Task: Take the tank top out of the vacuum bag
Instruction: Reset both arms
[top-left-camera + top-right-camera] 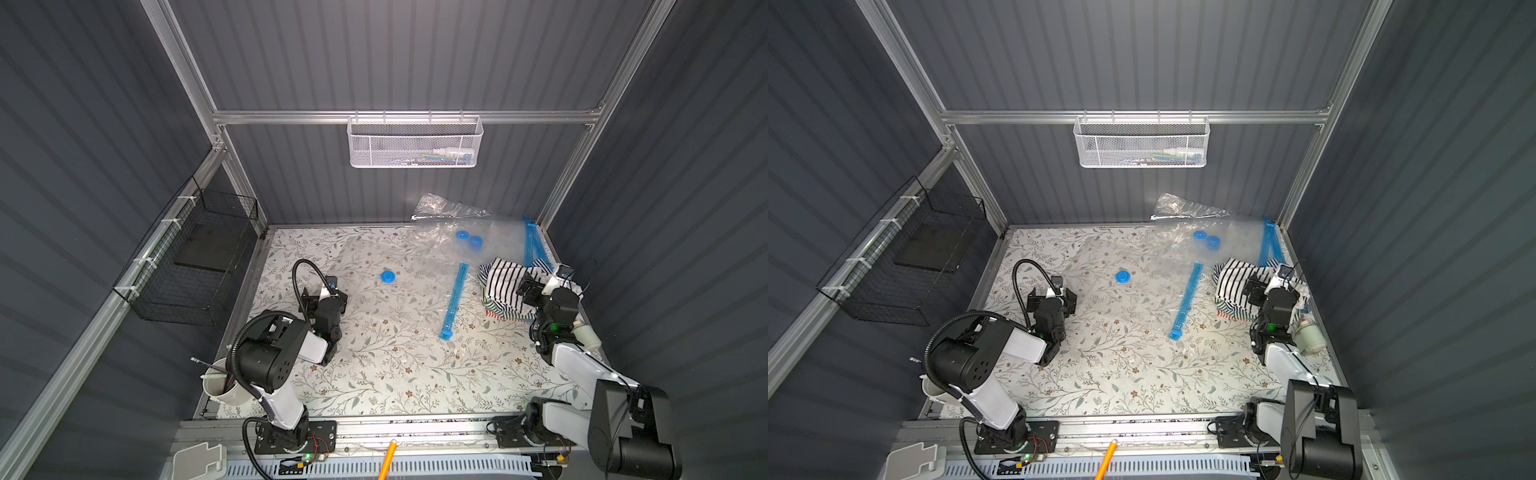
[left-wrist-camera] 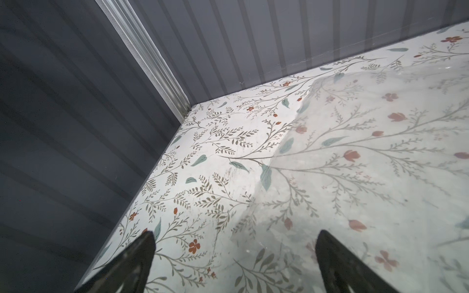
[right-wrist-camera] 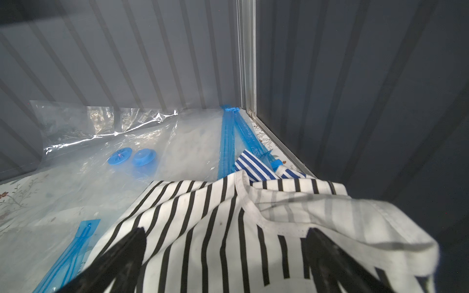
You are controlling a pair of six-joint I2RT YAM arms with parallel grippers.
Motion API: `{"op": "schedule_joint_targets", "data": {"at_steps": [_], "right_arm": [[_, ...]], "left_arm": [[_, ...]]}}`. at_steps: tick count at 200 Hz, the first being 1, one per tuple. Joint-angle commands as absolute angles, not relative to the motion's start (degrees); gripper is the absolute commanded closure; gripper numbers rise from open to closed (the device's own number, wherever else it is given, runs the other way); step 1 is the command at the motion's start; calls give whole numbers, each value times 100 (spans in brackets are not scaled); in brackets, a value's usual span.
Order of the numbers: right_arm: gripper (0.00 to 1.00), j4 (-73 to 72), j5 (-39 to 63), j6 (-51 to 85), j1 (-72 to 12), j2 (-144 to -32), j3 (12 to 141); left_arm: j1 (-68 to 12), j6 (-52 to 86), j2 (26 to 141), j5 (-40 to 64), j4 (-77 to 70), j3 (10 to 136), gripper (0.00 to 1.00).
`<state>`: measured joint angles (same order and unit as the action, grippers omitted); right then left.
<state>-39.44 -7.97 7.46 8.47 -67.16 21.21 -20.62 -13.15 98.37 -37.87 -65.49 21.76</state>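
In a top view the striped tank top (image 1: pixel 505 276) lies at the middle right of the frame, outside the clear vacuum bag (image 1: pixel 395 299). The right gripper (image 3: pixel 227 232) hangs wide open over it, gripping nothing; its fingers may brush the cloth. The left gripper (image 2: pixel 237 233) is also wide open and empty, over the bag's edge.

text: none legible | labels: none | brands: none | numbers: none | signs: none
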Motion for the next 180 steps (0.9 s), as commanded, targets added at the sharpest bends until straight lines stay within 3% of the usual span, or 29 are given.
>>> {"op": "schedule_joint_targets", "data": {"at_steps": [1, 36, 68, 92, 100, 122, 136, 153, 180], "right_arm": [[1, -4079, -282, 621, 826, -6647, 2074], [1, -4184, 131, 797, 826, -6683, 1964], [1, -5566, 145, 892, 843, -7594, 1526], [1, -5727, 351, 826, 835, -7885, 1564], [1, -5715, 351, 818, 837, -7892, 1575], [1, -5861, 391, 797, 821, -8055, 1525], [1, -6846, 404, 804, 809, -8503, 1345], [1, -5857, 290, 784, 764, -8213, 1586], [1, -5804, -57, 650, 571, -8334, 1725]], "left_arm": [[-1941, -1374, 9641, -3148, -6661, 2034, 0], [-1789, -1386, 9494, -2408, -6944, 1704, 0], [-1479, -1314, 9576, -1490, -7724, 1263, 0], [-1184, -1127, 10001, -1096, -8129, 1275, 0], [-1143, -1112, 10153, -1160, -8314, 1320, 0], [-1042, -943, 9817, -1146, -7161, 1645, 0], [-1014, -775, 9851, -1490, -6757, 1953, 0], [-932, -548, 9828, -1813, -6054, 2280, 0], [-914, -140, 9879, -2636, -5767, 2494, 0]]}}
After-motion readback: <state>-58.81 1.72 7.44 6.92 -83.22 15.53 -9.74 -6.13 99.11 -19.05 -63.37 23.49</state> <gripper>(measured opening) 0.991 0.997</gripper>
